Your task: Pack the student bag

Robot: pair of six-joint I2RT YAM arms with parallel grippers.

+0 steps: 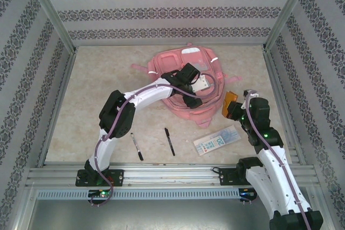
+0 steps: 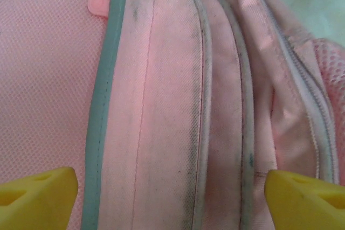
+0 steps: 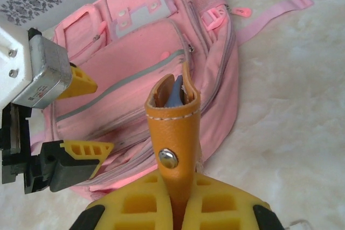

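Observation:
The student bag (image 1: 186, 63) lies flat at the middle back of the table, pink with grey piping and zipped pockets (image 3: 145, 63). My left gripper (image 1: 198, 89) hangs just over its front, open wide. Its yellow fingertips (image 2: 38, 197) stand at both lower corners of the left wrist view, with bag fabric (image 2: 161, 106) below and nothing between them. From the right wrist, the left gripper (image 3: 83, 116) sits at the left over the bag. My right gripper (image 3: 180, 187) is shut on an orange leather case (image 3: 172, 127) with a metal snap, held just right of the bag (image 1: 230, 103).
A black pen and a white pen with black ends lie on the table near the front edge. A flat clear packet with blue print (image 1: 216, 140) lies to their right. Patterned walls and metal frame rails (image 1: 167, 173) enclose the table.

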